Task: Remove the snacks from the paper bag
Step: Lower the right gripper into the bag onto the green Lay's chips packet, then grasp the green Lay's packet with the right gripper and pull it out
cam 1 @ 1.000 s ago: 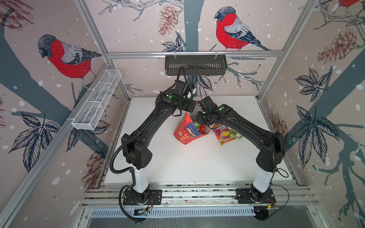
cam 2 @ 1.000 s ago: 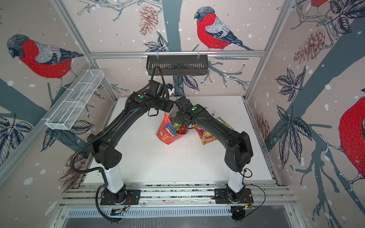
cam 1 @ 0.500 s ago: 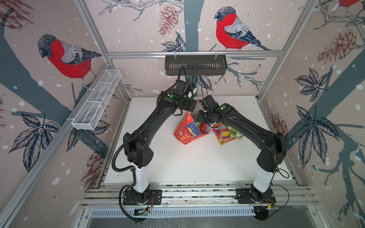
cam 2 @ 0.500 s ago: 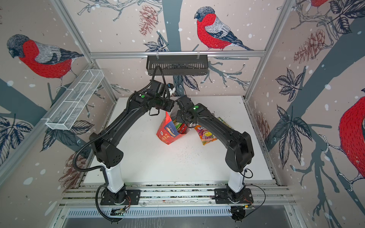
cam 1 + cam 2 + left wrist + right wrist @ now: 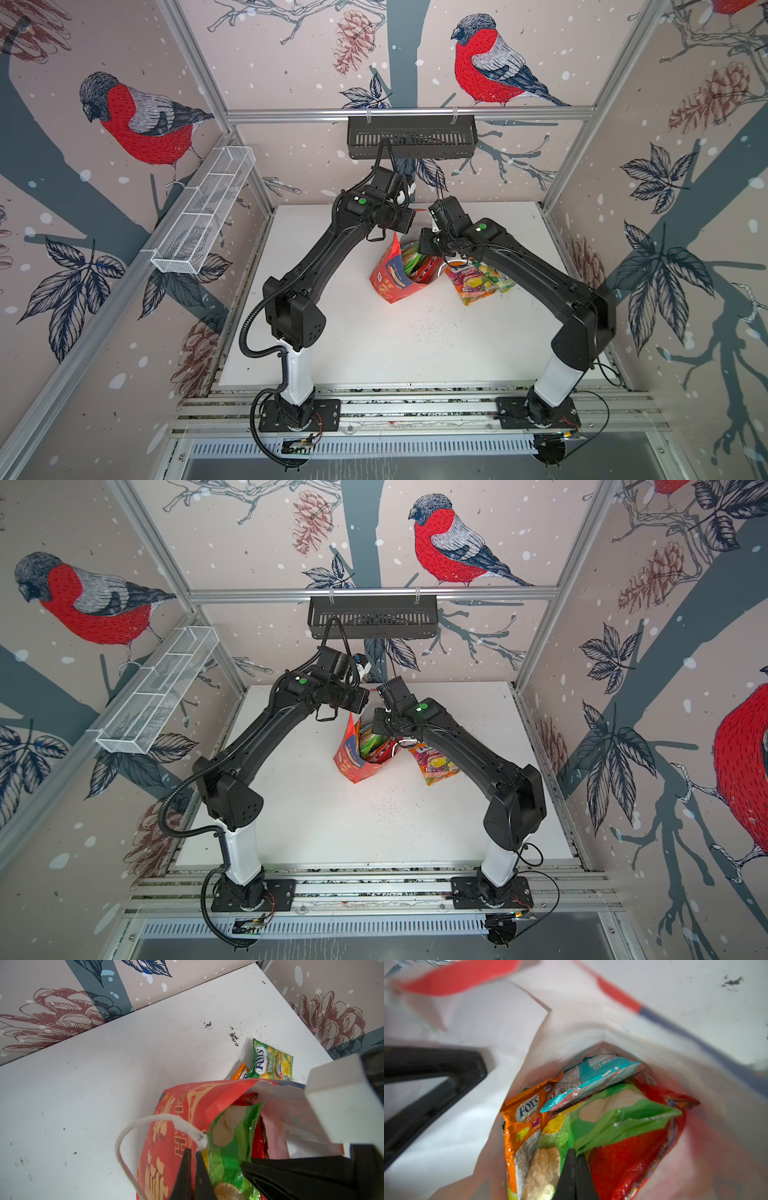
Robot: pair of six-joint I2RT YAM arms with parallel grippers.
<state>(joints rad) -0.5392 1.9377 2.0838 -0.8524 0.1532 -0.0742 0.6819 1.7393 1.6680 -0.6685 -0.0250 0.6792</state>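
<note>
The red-orange paper bag (image 5: 386,282) (image 5: 351,762) stands open mid-table. My left gripper (image 5: 192,1150) is shut on its rim (image 5: 166,1142) beside the white cord handle (image 5: 124,1138). Inside the bag, my right gripper (image 5: 576,1152) is shut on the top edge of the green chip bag (image 5: 623,1122) (image 5: 228,1147). Around it lie a red packet (image 5: 629,1157), an orange Fox's pack (image 5: 525,1118) and a teal-and-pink packet (image 5: 591,1080). To the right of the bag, a green Fox's pack (image 5: 270,1061) and an orange one (image 5: 241,1072) lie on the table (image 5: 478,282).
A white wire basket (image 5: 203,216) hangs on the left wall and a black slotted basket (image 5: 411,137) on the back rail. Dark crumbs (image 5: 436,328) dot the white table (image 5: 332,332) in front of the bag. Patterned walls enclose three sides.
My right wrist has shifted slightly over the bag's mouth and its jaws have closed. The left arm and the bag have stayed about where they were.
</note>
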